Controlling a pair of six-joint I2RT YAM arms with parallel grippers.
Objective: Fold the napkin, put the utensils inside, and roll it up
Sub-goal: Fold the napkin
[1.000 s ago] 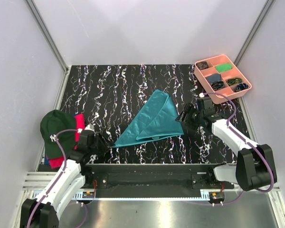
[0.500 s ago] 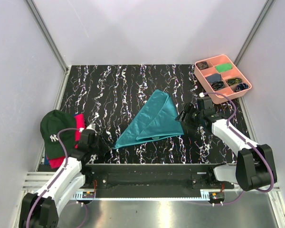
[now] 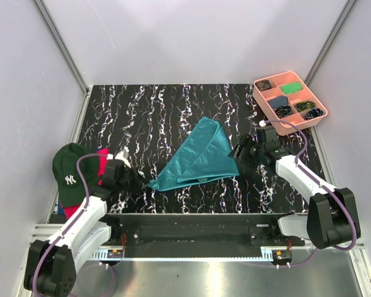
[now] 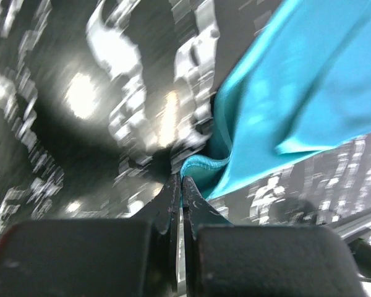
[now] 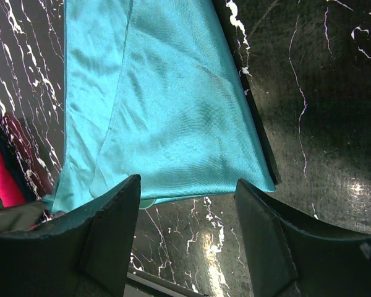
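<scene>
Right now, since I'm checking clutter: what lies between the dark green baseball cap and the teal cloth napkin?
Between the dark green baseball cap and the teal cloth napkin sits the left gripper, over black marbled tabletop, per the top view.

Napkin [image 4: 297, 80] blurred in left wrist view; tray [image 3: 286, 130] contents indistinguishable.

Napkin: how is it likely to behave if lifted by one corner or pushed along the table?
The napkin probably hangs limp: it lies in flat folded layers with soft creases. Its sheen suggests slick cloth, so layers may slide apart. Pushed, it would likely bunch, as the curled corner by the left gripper hints.
</scene>
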